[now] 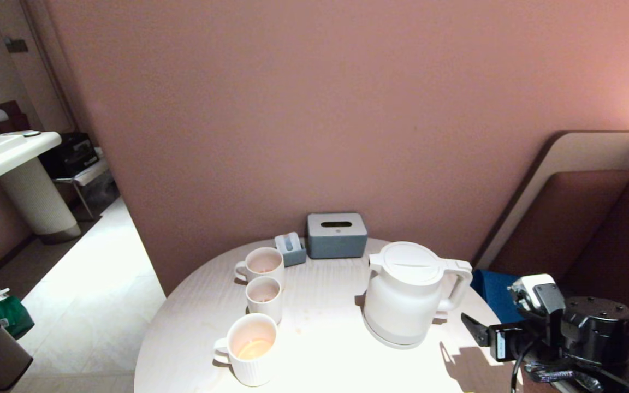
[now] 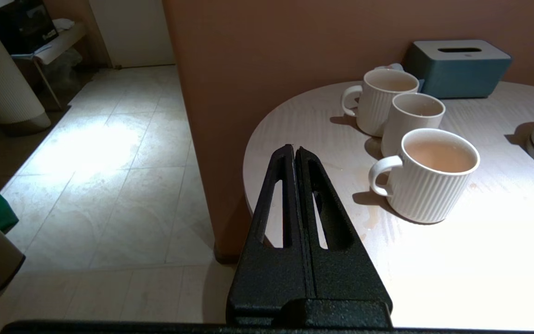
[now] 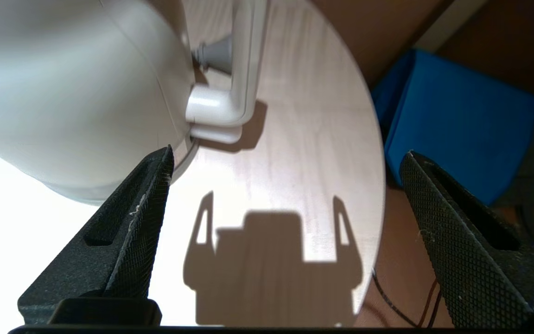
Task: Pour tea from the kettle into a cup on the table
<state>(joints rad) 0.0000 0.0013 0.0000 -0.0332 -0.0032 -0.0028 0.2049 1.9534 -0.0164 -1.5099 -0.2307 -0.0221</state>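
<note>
The white kettle (image 1: 410, 295) stands upright on its base disc on the round pale table (image 1: 320, 333), lid on, handle (image 1: 459, 286) towards my right arm. My right gripper (image 1: 470, 323) hovers open just behind the handle, low over the table edge; between its fingers (image 3: 289, 152) there is only tabletop, with the kettle (image 3: 63, 83) and its handle (image 3: 244, 69) just ahead. Three white ribbed cups stand in a row on the left. The nearest cup (image 1: 250, 349) holds amber tea (image 2: 439, 155). My left gripper (image 2: 294, 147) is shut and empty, off the table's left edge.
A grey tissue box (image 1: 336, 234) and a small blue-grey holder (image 1: 291, 248) stand by the back wall. The middle cup (image 1: 264, 297) and far cup (image 1: 262, 265) crowd the left side. A blue object (image 1: 492, 292) lies beyond the table's right edge. Faint spill marks (image 2: 371, 215) show beside the nearest cup.
</note>
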